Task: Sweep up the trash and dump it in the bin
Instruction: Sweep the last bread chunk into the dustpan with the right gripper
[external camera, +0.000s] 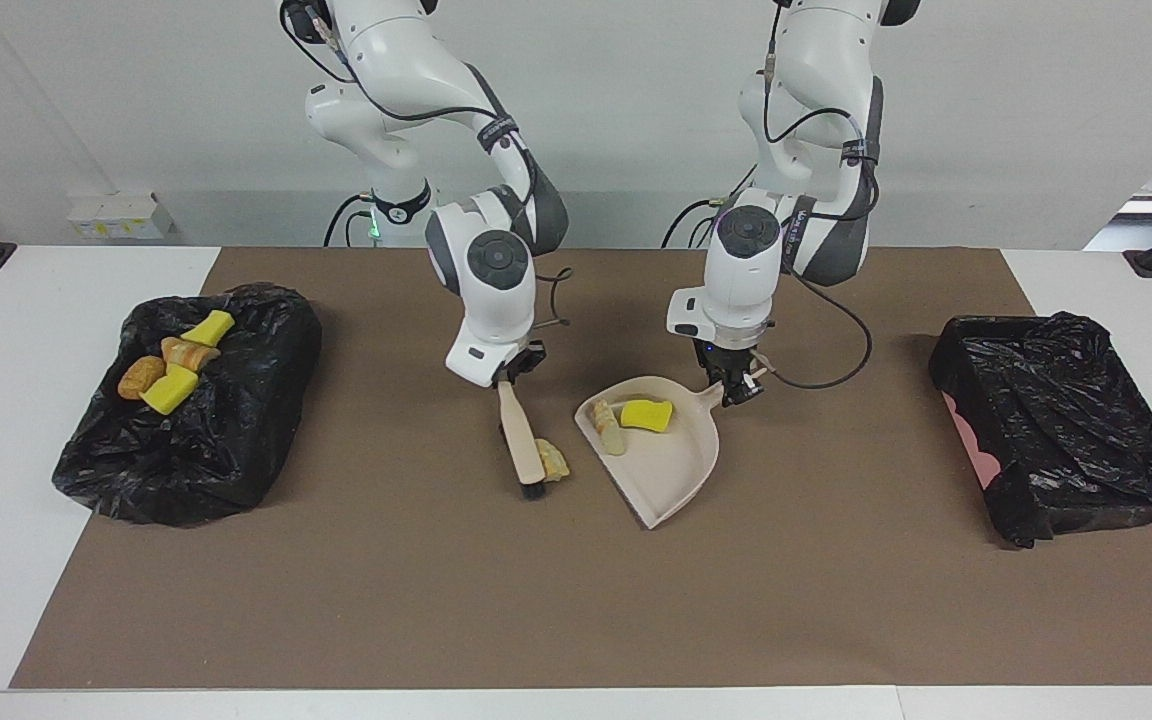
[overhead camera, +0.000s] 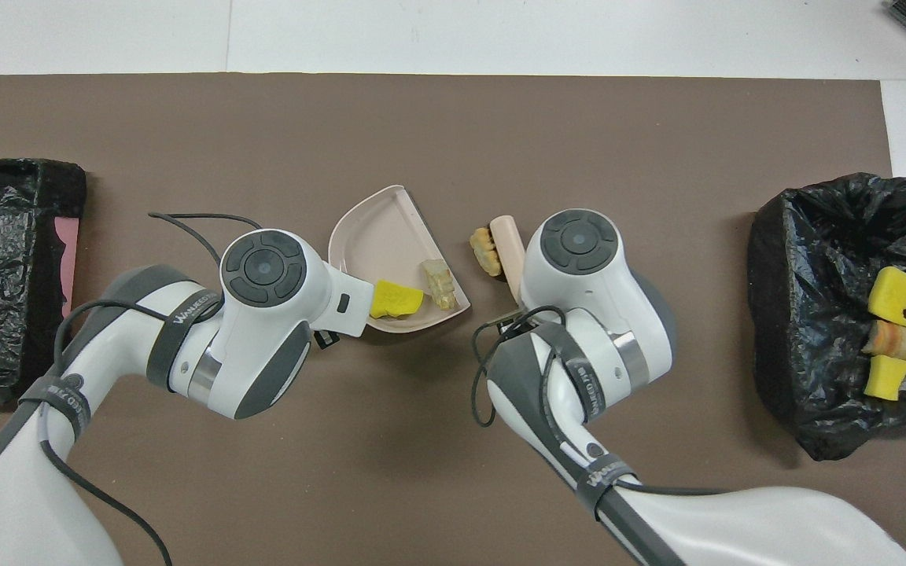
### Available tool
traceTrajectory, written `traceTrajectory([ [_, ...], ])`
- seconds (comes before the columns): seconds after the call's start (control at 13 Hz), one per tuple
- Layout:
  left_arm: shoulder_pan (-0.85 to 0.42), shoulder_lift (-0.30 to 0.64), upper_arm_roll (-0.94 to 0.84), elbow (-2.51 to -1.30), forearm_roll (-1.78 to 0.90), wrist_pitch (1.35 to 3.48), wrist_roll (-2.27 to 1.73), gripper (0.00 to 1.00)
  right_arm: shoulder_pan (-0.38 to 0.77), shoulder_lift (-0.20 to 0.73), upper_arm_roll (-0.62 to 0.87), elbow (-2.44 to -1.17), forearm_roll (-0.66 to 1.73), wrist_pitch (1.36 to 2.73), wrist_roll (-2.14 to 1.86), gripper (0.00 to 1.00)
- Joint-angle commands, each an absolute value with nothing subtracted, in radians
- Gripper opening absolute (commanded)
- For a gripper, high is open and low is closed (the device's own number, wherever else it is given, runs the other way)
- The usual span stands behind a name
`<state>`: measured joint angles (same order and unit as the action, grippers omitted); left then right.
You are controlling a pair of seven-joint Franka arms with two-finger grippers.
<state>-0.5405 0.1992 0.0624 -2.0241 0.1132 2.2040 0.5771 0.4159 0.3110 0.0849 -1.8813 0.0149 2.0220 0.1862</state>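
Brush [external camera: 521, 445] in right gripper [external camera: 509, 375], clamped on handle, bristles down on mat. Tan lump [external camera: 553, 461] touching bristle end, on dustpan side, just short of pan's open lip. Dustpan [external camera: 661, 470] gripped at its handle by left gripper [external camera: 733, 388]; two scraps already in pan. Brush long axis runs roughly away from robots, so push goes sideways toward left arm's end. Right arm nearer lump.

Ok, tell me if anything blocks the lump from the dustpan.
Nothing visible does. The lump lies against the brush held by the right gripper, with only bare mat between it and the dustpan held by the left gripper.
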Motion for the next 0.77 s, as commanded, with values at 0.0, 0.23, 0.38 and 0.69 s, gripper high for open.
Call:
traceTrajectory([
  [0.0,-0.534,0.169,0.058,-2.066,0.129,2.226,0.555,0.0,0.457,0.308,0.092,-1.891,0.121,2.074,0.152,0.0],
  [0.23,-0.534,0.167,0.058,-2.066,0.129,2.224,0.558,0.0,0.46,0.31,0.104,-1.872,0.256,2.077,0.004,0.0],
  [0.38,-0.532,0.167,0.058,-2.066,0.129,2.223,0.567,0.0,0.446,0.308,0.098,-1.868,0.308,2.074,-0.018,0.0],
  [0.69,-0.502,0.17,0.061,-2.053,0.129,2.209,0.731,0.0,0.35,0.282,0.087,-1.862,0.296,2.01,-0.014,0.0],
])
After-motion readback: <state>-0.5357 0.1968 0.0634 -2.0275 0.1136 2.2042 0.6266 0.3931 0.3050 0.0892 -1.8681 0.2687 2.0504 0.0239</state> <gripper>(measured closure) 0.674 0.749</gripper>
